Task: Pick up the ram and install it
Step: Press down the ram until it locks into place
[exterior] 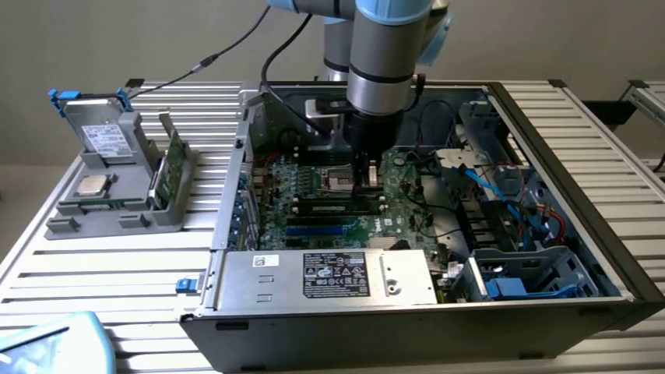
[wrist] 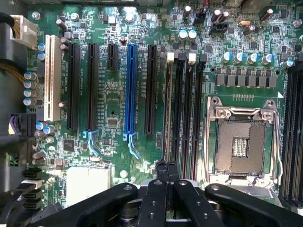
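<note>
The ram (wrist: 167, 113) stands edge-on in one of the long black memory slots of the motherboard (wrist: 113, 94), next to the CPU socket (wrist: 239, 142). In the exterior view the ram (exterior: 332, 207) is a dark strip low in the open computer case (exterior: 613, 257). My gripper (wrist: 166, 171) is shut, its two black fingertips (wrist: 161, 170) pressed together right over one end of the stick. In the exterior view my gripper (exterior: 365, 185) points straight down at the exterior view's right end of the memory slots.
A grey holder (exterior: 114, 195) outside the case on the exterior view's left carries a broader green circuit card (exterior: 171, 167) and a hard drive (exterior: 104, 140). The power supply (exterior: 327, 276) lies along the case front. Cables (exterior: 499, 195) and drive bays (exterior: 530, 280) crowd the exterior view's right.
</note>
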Available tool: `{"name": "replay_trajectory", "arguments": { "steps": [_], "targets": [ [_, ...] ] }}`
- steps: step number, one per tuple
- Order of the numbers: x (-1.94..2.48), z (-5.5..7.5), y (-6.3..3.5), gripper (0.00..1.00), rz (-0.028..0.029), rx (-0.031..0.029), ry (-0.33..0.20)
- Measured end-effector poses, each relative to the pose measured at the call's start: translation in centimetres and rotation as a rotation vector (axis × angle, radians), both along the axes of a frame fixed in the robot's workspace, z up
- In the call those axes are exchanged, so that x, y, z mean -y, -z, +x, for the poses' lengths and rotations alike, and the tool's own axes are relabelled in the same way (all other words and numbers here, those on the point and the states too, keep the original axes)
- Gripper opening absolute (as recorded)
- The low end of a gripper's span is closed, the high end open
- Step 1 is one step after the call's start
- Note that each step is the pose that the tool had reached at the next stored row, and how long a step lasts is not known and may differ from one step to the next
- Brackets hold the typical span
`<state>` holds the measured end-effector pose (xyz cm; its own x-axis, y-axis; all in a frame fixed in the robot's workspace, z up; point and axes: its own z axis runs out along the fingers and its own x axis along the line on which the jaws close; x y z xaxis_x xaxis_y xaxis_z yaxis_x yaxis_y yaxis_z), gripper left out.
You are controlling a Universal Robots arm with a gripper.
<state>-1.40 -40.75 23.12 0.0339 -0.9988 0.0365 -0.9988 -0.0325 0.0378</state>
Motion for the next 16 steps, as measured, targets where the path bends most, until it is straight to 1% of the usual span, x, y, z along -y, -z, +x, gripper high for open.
{"name": "replay_trajectory", "arguments": {
  "steps": [10,16],
  "targets": [
    [0.01,-1.8,-0.02,0.11,-0.0004,-0.0002,0.000],
    [0.01,-2.3,0.13,0.11,-0.0004,-0.0001,0.000]
  ]
}}
